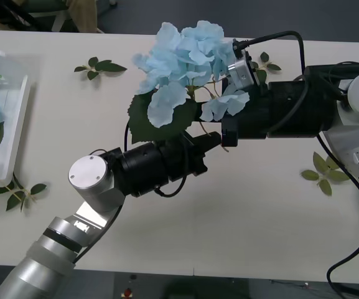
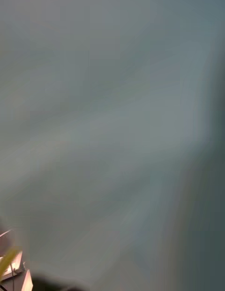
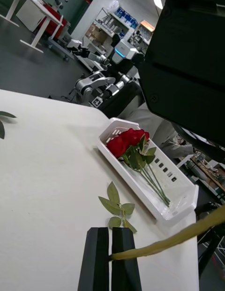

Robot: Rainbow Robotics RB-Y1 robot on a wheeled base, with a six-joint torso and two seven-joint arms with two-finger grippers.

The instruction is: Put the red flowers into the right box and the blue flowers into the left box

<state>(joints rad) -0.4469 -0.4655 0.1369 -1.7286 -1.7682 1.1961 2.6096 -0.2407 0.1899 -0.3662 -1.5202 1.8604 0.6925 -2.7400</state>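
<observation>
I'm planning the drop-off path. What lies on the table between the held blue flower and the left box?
In the front view, a loose leaf sprig; otherwise bare tabletop between the blue flower and left box.

Left claw (image 3: 111, 258) — pinching stem (image 3: 178, 237).

- Front view: looking steeply down on the worktop (image 1: 61, 124) from above both arms.
- Left wrist view: sitting low, facing across the worktop toward the right box (image 3: 154, 197), sharing a leaf sprig (image 3: 117, 209) with the front view.
- Right wrist view: pressed too close, blurred.
</observation>
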